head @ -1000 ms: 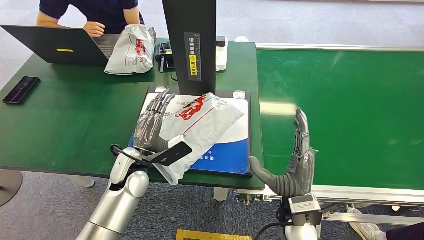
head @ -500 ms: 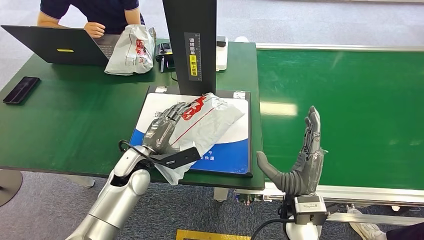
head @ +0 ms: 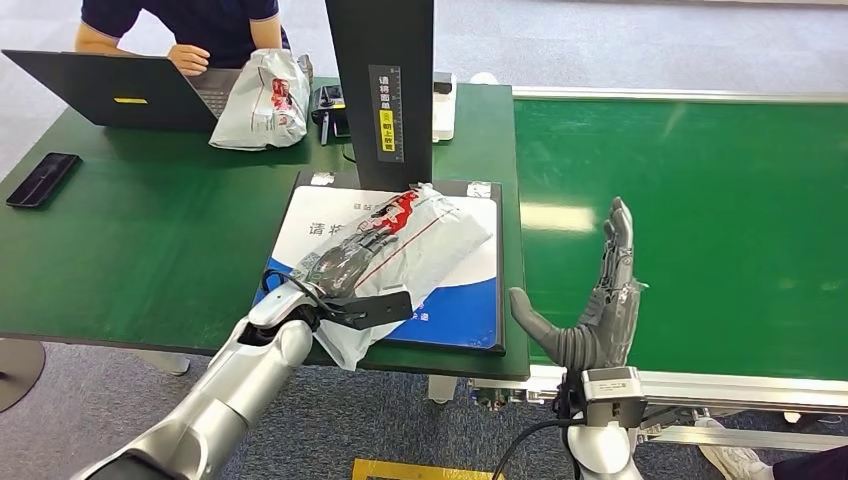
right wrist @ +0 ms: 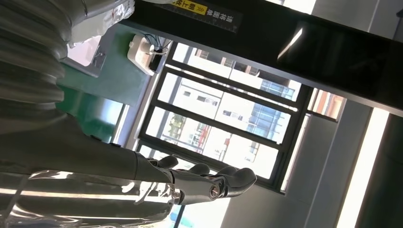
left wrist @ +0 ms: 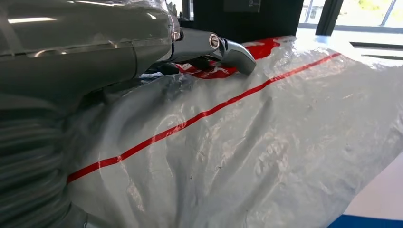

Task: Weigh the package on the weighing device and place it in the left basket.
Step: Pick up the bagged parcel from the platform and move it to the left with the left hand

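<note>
A grey-white plastic package [head: 432, 240] with red print lies on the white and blue plate of the weighing device [head: 468, 292], in front of its black post [head: 380, 90]. My left hand [head: 345, 265] rests flat on top of the package's near left part, fingers stretched out, not closed around it. The left wrist view shows the crinkled package [left wrist: 266, 142] close up with my left hand's fingers [left wrist: 209, 45] lying over it. My right hand [head: 600, 310] stands upright and open beside the table's right edge, over the green conveyor, holding nothing; it also shows as the right hand [right wrist: 142, 175] against the windows.
A second package [head: 262, 100] lies at the back of the green table next to a laptop [head: 110, 88], where a person [head: 180, 25] sits. A black phone [head: 42, 179] lies at the left edge. The green conveyor belt [head: 700, 200] runs on the right.
My left hand has moved down onto the package. My right hand has shifted slightly and stays open.
</note>
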